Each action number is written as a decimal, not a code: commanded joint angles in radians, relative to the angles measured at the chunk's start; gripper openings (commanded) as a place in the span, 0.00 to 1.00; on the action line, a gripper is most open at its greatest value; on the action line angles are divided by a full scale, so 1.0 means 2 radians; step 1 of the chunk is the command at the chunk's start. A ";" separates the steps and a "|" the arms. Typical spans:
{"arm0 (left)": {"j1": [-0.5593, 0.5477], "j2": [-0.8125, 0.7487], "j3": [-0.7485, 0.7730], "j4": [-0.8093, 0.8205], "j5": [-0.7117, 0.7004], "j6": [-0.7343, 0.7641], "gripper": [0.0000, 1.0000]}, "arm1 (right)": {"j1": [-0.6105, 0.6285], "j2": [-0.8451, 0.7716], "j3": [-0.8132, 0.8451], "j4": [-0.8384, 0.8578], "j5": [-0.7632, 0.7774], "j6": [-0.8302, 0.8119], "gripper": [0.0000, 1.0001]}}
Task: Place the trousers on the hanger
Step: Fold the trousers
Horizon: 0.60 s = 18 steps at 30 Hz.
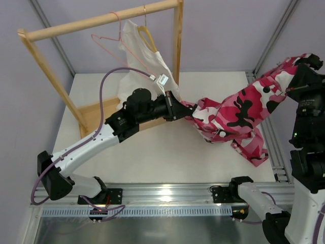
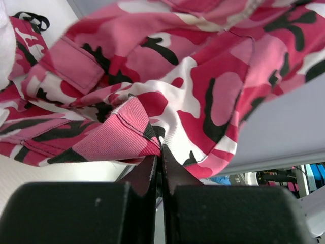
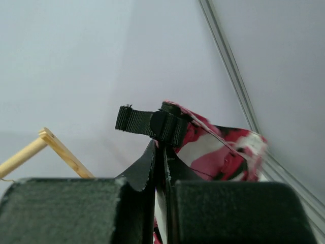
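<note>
The pink, white and black camouflage trousers (image 1: 238, 114) stretch between my two grippers, held up in the air above the table. My left gripper (image 1: 184, 109) is shut on a ribbed pink hem of the trousers (image 2: 177, 76), pinched at the fingertips (image 2: 161, 148). At the right edge my right gripper (image 1: 303, 65) is raised and shut on the other end of the trousers (image 3: 223, 147), just under a black webbing strap (image 3: 137, 120). The thin pink wire hanger (image 1: 109, 43) hangs from the wooden rail at the back left, apart from both grippers.
A wooden rack (image 1: 101, 20) stands at the back left, its base plank (image 1: 96, 114) lying on the table. A white garment (image 1: 139, 51) on a tan hanger hangs from the rail beside the pink hanger. Metal rails run along the table's near and right edges.
</note>
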<state>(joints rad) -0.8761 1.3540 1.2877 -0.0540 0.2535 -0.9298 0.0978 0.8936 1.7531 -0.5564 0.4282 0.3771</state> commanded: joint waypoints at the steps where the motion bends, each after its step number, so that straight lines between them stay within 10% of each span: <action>1: -0.001 -0.014 0.017 -0.019 0.001 0.014 0.00 | -0.001 -0.015 -0.021 0.082 0.013 -0.024 0.04; 18: -0.012 -0.024 -0.107 -0.047 -0.019 0.030 0.00 | -0.001 -0.007 -0.086 -0.029 0.023 -0.012 0.04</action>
<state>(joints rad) -0.8959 1.3430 1.1091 -0.1349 0.2440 -0.8898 0.0978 0.8829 1.5776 -0.6613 0.4980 0.3435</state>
